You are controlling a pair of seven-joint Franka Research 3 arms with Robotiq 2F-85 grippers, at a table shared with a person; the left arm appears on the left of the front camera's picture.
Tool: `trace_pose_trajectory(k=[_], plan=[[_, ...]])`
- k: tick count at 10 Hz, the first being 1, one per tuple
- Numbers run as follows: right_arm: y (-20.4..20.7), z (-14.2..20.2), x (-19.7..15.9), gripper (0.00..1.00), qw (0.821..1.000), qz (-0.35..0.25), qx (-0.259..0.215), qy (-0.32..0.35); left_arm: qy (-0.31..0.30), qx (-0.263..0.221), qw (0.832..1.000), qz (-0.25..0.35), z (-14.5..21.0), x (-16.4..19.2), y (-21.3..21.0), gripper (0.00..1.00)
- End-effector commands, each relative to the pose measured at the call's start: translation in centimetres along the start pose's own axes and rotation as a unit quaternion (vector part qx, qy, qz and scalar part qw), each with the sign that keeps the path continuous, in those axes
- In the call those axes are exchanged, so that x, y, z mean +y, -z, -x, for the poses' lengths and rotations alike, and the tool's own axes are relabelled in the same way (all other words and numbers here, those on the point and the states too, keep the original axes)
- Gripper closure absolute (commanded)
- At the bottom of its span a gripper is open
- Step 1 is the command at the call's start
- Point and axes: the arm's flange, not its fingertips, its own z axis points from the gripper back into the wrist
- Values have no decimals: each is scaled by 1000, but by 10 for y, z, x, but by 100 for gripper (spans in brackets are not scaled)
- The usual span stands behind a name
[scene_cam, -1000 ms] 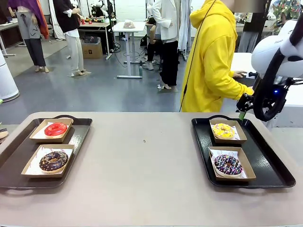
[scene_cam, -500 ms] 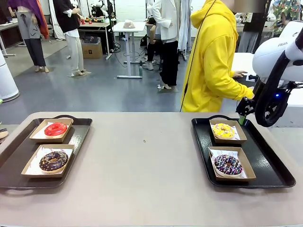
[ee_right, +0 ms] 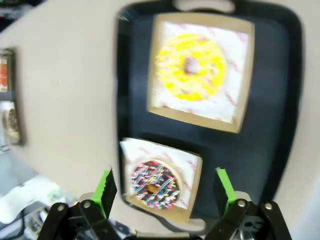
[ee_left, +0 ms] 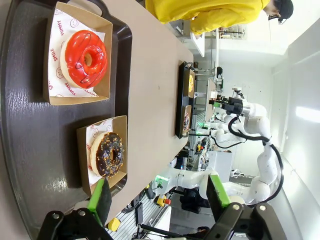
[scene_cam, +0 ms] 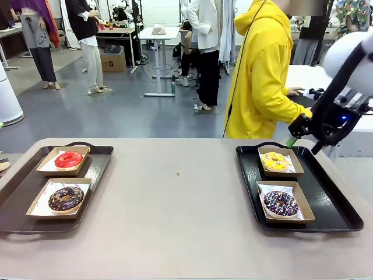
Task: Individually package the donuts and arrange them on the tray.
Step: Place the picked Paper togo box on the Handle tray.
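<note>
Four donuts lie each in its own shallow cardboard box. On the left tray (scene_cam: 17, 192) are the red donut (scene_cam: 69, 158) (ee_left: 84, 58) and the chocolate donut (scene_cam: 65, 198) (ee_left: 107, 154). The right tray (scene_cam: 326, 198) (ee_right: 272, 145) holds the yellow donut (scene_cam: 275, 161) (ee_right: 191, 66) and the purple sprinkled donut (scene_cam: 280, 202) (ee_right: 155, 184). My right gripper (scene_cam: 293, 139) (ee_right: 165, 192) hangs open above that tray's far edge, nothing between its fingers. My left gripper (ee_left: 159, 200) is open and empty, off the near end of the left tray (ee_left: 30, 130).
A person in a yellow hoodie (scene_cam: 262, 76) stands at the table's far side, turned away toward a white table (scene_cam: 300, 76). The tan tabletop (scene_cam: 180, 198) lies bare between the two trays. Other people and tables stand farther back.
My right arm's upper part has swung up and to the right. Its gripper has stayed by the right tray's far edge, shifting slightly left. Donuts and trays have not moved.
</note>
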Motion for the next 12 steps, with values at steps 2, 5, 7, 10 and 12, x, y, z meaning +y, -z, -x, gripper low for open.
trace_pose_trajectory(k=[2, 5, 7, 10, 12], plan=[[-28, -3, -66, 0, 931, -360, 14, -51, 3, 2, 1000, -5, 3, -2, -2, 0], [-34, 20, -128, 0, 869, -492, -38, -26, 3, 2, 1000, -5, 3, -2, -2, 0], [-21, 38, -152, 0, 861, -506, -46, 11, 3, 2, 1000, -5, 3, -2, -2, 0], [-8, 60, -174, 0, 862, -504, -44, 36, 3, 2, 1000, -5, 3, -2, -2, 0], [-11, 62, -176, 0, 873, -481, -58, 54, 3, 2, 1000, -5, 3, -2, -2, 0]])
